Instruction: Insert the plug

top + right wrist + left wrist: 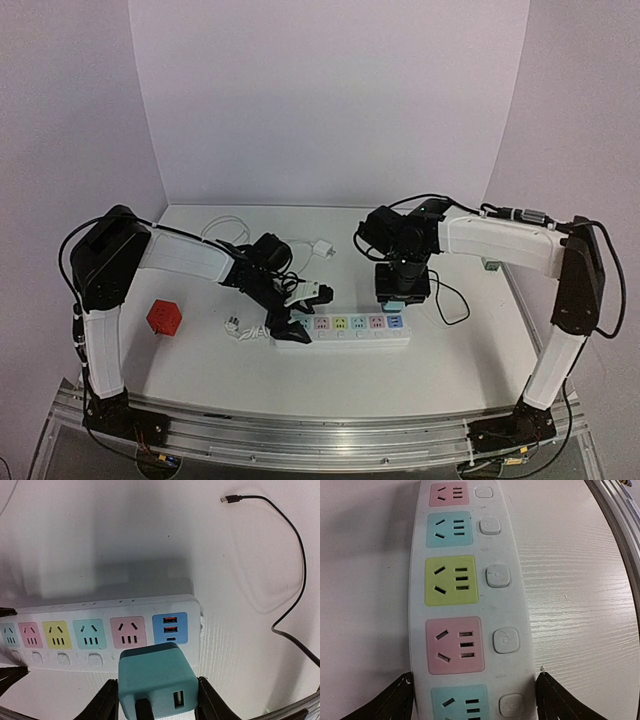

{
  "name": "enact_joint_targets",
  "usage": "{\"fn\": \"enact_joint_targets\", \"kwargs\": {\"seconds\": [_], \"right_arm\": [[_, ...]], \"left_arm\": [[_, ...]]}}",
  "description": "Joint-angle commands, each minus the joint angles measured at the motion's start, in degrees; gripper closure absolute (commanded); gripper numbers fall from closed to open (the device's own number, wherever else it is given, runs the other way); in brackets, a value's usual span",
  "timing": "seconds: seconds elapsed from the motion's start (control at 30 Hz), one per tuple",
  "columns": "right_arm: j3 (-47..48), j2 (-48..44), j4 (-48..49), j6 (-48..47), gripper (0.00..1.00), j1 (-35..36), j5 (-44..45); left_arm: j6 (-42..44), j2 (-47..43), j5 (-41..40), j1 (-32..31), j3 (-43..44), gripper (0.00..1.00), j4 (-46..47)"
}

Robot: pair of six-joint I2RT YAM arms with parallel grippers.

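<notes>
On the table (pixel 450 370), the strip (pixel 345 330) has its left end between the left gripper's (pixel 474 677) closing jaws. The right gripper (pixel 156 696) clasps the plug (pixel 155 672) near the strip's right end, unseated. It should square the plug over the pink socket (pixel 128 631), then press straight down.

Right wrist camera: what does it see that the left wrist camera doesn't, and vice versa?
Only the right wrist: a teal plug held in the right gripper, the blue USB panel and a loose black cable. Only the left wrist: little new, just the left gripper closing on the sides of the power strip, close up. Both: the strip's coloured sockets.
</notes>
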Motion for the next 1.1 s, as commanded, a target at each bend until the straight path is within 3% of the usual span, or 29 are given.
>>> {"fn": "enact_joint_targets", "kwargs": {"seconds": [0.0,0.27,1.07], "right_arm": [[-0.3,1.8,1.7,0.4,1.0,0.0,-1.9],[-1.0,4.3,3.8,0.1,1.0,-0.1,-4.9],[-0.5,7.7,1.9,0.5,1.0,1.4,-3.7]], "left_arm": [[0.6,0.4,-0.6,0.0,0.0,0.22,-2.2],[-0.7,0.4,-0.7,0.0,-0.7,0.27,-1.2],[-2.7,0.1,-0.5,0.0,-1.1,0.28,-0.6]]}}
